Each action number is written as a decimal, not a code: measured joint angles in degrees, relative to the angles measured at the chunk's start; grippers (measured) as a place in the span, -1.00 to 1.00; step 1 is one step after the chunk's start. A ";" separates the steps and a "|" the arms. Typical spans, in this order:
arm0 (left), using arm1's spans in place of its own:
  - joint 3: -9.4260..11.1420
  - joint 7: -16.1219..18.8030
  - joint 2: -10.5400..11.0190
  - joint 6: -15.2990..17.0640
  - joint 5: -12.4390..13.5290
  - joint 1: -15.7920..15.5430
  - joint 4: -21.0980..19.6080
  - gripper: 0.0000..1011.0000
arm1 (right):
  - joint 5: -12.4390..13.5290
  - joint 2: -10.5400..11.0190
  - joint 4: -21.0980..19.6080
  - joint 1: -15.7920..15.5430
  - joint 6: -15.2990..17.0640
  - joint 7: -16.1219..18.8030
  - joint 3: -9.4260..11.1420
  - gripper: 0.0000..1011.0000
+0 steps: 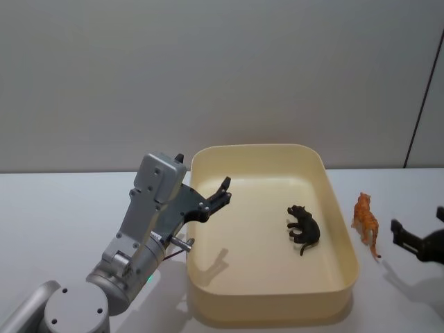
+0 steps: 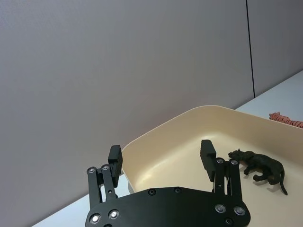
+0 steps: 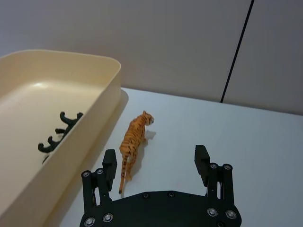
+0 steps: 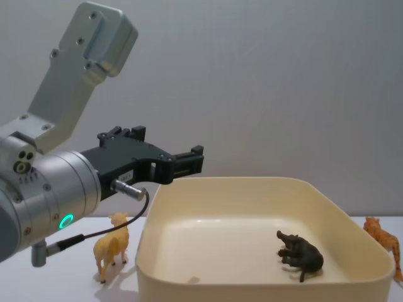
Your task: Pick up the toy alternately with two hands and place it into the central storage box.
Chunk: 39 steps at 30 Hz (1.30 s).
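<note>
Where white table [image 1: 55, 208] meets grey wall [image 1: 208, 69], left claw [image 2: 161, 151] above tub [image 1: 257, 148]

The cream box [image 1: 272, 300] sits open in the middle of the table, with rounded corners and sloping walls. A black toy animal [image 1: 304, 229] lies on its side in the box's right half. An orange tiger [image 1: 365, 222] stands on the table just beside the right wall, head toward the far edge. A tan toy animal [image 4: 112, 245] stands beside the left wall. My left gripper [image 1: 223, 192] hangs spread over the left rim. My right gripper [image 3: 155, 157] is spread near the tiger.
</note>
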 joint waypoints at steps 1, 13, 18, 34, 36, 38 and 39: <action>0.00 0.00 0.00 0.00 0.00 0.00 0.00 0.98 | 0.11 0.14 -0.10 -0.31 0.15 0.01 0.07 0.98; 0.00 0.00 0.00 0.00 0.00 0.00 0.00 0.98 | -0.12 0.08 1.35 -0.79 1.87 1.36 -0.42 0.98; 0.00 0.00 0.00 0.00 0.00 0.00 0.00 0.98 | -0.95 -0.78 3.20 0.71 2.06 1.92 -1.05 0.98; 0.00 0.00 0.00 0.00 0.00 0.00 0.00 0.98 | -4.01 -4.39 10.98 7.39 1.19 2.83 -3.47 0.98; 0.00 0.00 0.00 0.00 0.00 0.00 0.00 0.98 | -4.37 -4.86 11.96 8.25 1.01 3.08 -3.79 0.98; 0.00 0.00 0.00 0.00 0.01 0.00 0.00 0.98 | -4.71 -5.28 12.87 9.00 0.90 3.29 -4.09 0.98; 0.00 0.00 0.00 0.00 0.01 0.00 0.00 0.98 | -4.97 -5.82 13.77 9.89 0.82 3.46 -4.37 0.98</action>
